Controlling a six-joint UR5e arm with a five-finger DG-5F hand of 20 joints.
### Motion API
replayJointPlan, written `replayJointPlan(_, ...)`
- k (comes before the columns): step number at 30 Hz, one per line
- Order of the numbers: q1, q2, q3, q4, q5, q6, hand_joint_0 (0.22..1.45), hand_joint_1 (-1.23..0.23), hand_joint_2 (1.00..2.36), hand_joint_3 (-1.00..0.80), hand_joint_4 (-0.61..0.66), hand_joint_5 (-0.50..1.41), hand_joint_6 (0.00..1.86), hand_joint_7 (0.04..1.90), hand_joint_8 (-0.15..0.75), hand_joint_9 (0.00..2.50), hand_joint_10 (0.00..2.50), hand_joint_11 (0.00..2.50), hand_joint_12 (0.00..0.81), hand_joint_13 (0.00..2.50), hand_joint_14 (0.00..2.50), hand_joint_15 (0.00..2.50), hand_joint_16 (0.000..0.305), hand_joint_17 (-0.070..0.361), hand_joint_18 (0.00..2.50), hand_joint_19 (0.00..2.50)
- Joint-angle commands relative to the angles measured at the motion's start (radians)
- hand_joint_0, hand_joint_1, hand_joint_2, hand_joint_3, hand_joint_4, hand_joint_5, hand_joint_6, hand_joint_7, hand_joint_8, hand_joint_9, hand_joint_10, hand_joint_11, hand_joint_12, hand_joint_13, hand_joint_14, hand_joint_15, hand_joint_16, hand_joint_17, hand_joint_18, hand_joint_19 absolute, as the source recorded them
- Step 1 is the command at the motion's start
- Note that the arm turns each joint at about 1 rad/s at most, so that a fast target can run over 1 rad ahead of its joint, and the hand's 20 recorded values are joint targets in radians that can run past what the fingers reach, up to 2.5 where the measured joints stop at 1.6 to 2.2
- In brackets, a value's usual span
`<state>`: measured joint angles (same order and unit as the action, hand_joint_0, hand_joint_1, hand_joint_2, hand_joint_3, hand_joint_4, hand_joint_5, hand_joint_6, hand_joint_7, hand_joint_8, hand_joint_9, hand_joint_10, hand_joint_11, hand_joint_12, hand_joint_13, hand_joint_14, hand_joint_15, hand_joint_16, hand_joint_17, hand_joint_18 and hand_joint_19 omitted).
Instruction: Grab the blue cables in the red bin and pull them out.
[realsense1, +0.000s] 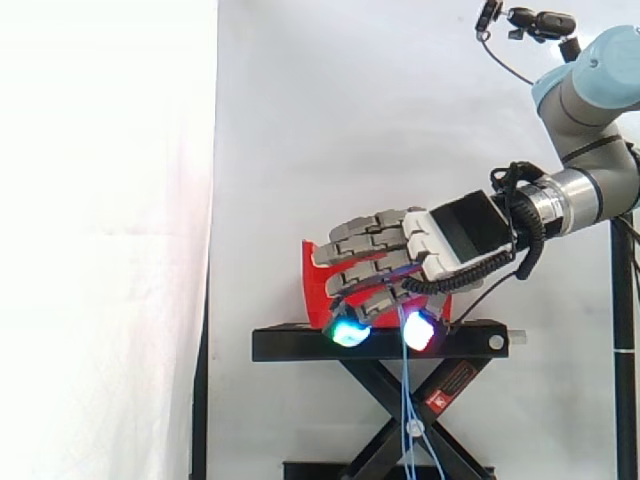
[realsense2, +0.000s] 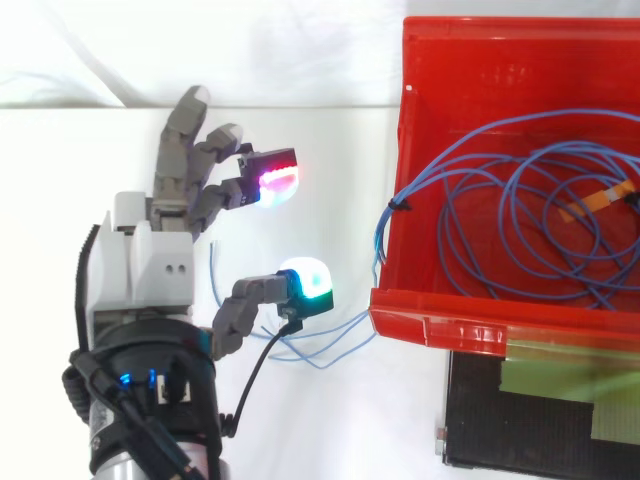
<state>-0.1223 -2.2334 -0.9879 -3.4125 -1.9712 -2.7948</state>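
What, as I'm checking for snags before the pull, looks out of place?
The blue cables are not all coiled inside the red bin: a few strands spill over its rim near the hand and dangle below the black stand.

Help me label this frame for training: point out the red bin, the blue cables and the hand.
red bin (realsense2: 480, 328), top view, on the wall along its lower edge.
blue cables (realsense2: 392, 205), top view, on the bundle crossing the bin's left wall.
hand (realsense2: 150, 262), top view, on its grey back.

Side-level and overhead; common red bin (realsense2: 480, 328)
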Motion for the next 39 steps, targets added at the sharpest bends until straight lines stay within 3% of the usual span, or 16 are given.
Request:
replayJointPlan(1,-0.008,0.0,0.0,0.015,-0.005,0.088,0.77,-0.98,1.0,-1.0,0.15,0.56,0.01,0.65,0.238,0.41,0.02,0.45,0.344,0.2,0.01,0.23,0.051,0.115,0.15,0.37)
replayJointPlan(4,-0.017,0.0,0.002,0.059,-0.035,0.159,0.77,-0.98,1.0,-1.0,0.15,0.56,0.01,0.65,0.238,0.41,0.01,0.45,0.344,0.2,0.01,0.24,0.051,0.115,0.15,0.37)
replayJointPlan(6,-0.02,0.0,0.002,0.093,-0.052,0.169,0.76,-0.98,1.0,-1.0,0.15,0.56,0.01,0.65,0.238,0.41,0.02,0.44,0.344,0.2,0.01,0.23,0.051,0.115,0.15,0.37)
replayJointPlan(7,-0.027,0.0,0.002,0.145,-0.078,0.174,0.76,-0.98,1.0,-1.0,0.15,0.56,0.01,0.64,0.239,0.41,0.01,0.45,0.344,0.2,0.01,0.24,0.051,0.115,0.15,0.37)
replayJointPlan(10,-0.034,0.0,0.002,0.188,-0.09,0.18,0.76,-0.98,1.0,-1.0,0.15,0.56,0.01,0.65,0.24,0.41,0.01,0.44,0.345,0.2,0.01,0.23,0.051,0.115,0.15,0.37)
replayJointPlan(23,-0.054,0.0,0.0,0.091,-0.097,0.149,0.77,-0.97,1.0,-1.0,0.15,0.55,0.01,0.64,0.237,0.41,0.02,0.44,0.344,0.2,0.01,0.23,0.051,0.115,0.15,0.37)
replayJointPlan(28,-0.06,0.0,0.0,0.001,-0.1,0.125,0.77,-0.97,1.0,-1.0,0.15,0.55,0.01,0.64,0.237,0.41,0.01,0.44,0.344,0.2,0.01,0.23,0.051,0.115,0.15,0.37)
replayJointPlan(39,-0.068,0.0,0.0,-0.028,-0.098,0.07,0.77,-0.97,1.0,-1.0,0.15,0.55,0.01,0.64,0.237,0.41,0.02,0.44,0.344,0.2,0.01,0.22,0.051,0.114,0.15,0.37)
